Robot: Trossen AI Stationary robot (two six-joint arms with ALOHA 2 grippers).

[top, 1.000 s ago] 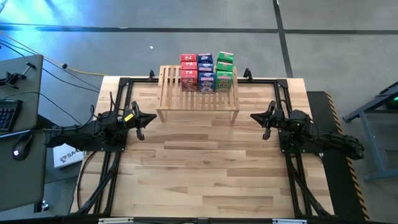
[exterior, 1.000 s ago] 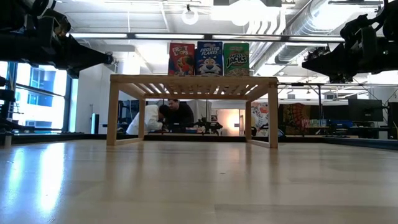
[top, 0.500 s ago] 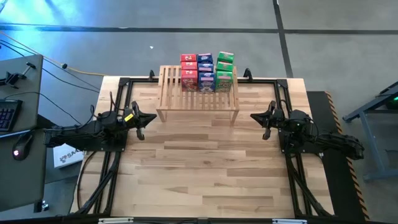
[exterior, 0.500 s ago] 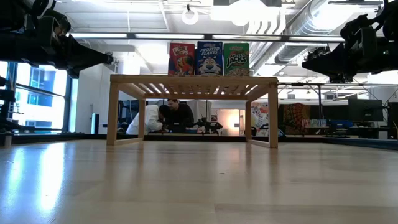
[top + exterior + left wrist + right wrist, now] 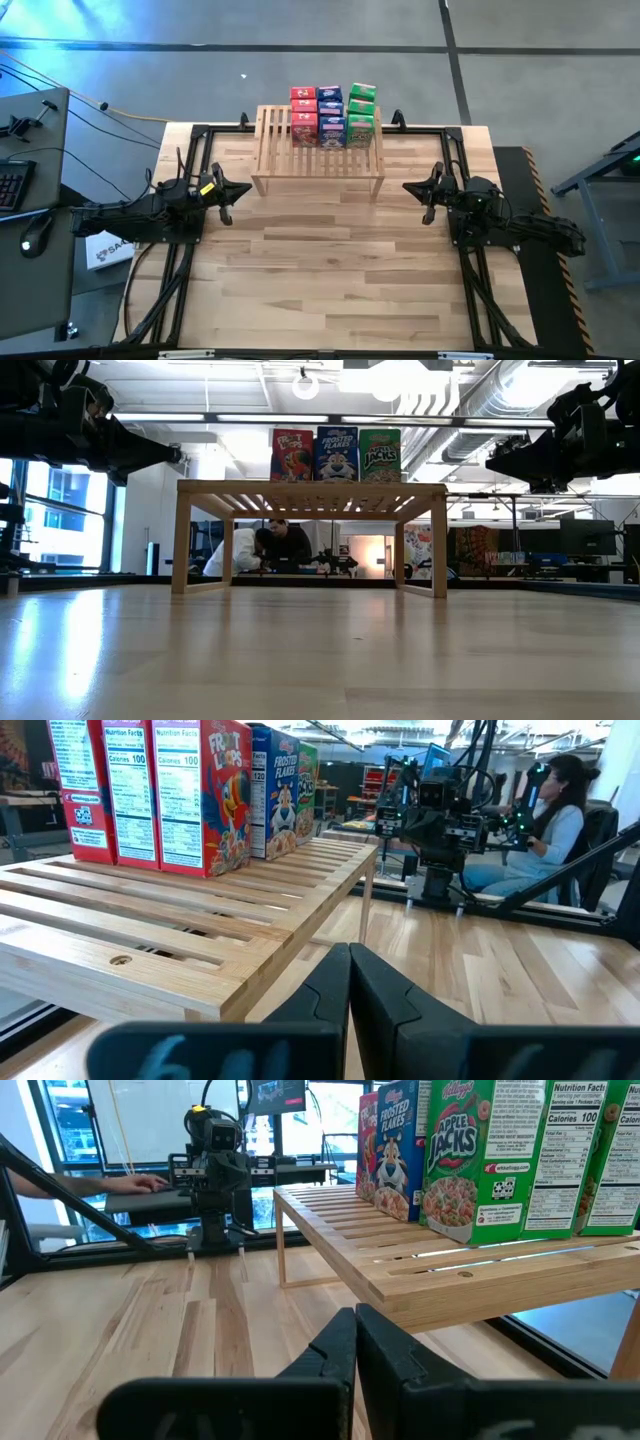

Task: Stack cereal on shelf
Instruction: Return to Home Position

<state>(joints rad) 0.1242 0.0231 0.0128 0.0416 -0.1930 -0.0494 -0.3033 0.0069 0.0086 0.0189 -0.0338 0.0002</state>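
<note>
Red, blue & green cereal boxes (image 5: 333, 115) stood in rows on shelf (image 5: 300, 162); left hand (image 5: 236, 190) & right hand (image 5: 414, 189) were closed, empty.

Soft, even overhead light fills the high view. The shelf (image 5: 318, 160) throws only a faint shadow on the table (image 5: 330, 270), and a blue glow lies on the floor (image 5: 70, 45) well beyond the left gripper (image 5: 228, 192). The low view is backlit: ceiling lamps (image 5: 305, 385) burn white, a window (image 5: 60, 510) glows, both arms read as dark silhouettes, and glare streaks the tabletop below the left arm. In the right wrist view, bright windows (image 5: 130, 1125) far beyond the right gripper (image 5: 355, 1312) put a sheen on the wood.
</note>
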